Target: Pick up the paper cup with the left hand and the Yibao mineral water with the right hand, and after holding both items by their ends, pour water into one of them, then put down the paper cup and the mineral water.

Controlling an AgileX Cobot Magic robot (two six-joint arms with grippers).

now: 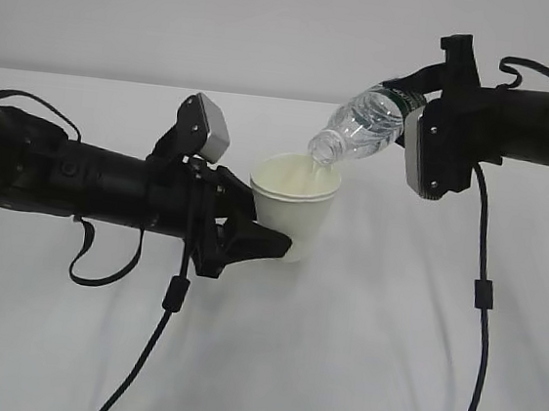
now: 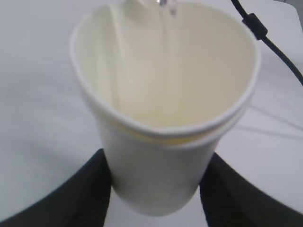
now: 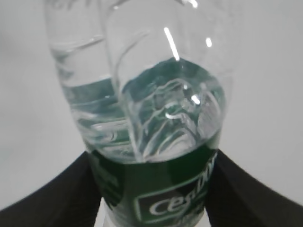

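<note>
The white paper cup sits near the table's middle, held at its lower part by my left gripper, which is shut on it. In the left wrist view the cup stands between the two black fingers, its cream inside open to the camera. My right gripper is shut on the Yibao mineral water bottle, tilted with its open mouth over the cup's rim. A thin stream of water falls into the cup. In the right wrist view the bottle fills the frame, green label between the fingers.
The table is a plain white surface. Black cables hang from both arms, one down the right side and one from the left arm. The right arm's cable also crosses the left wrist view.
</note>
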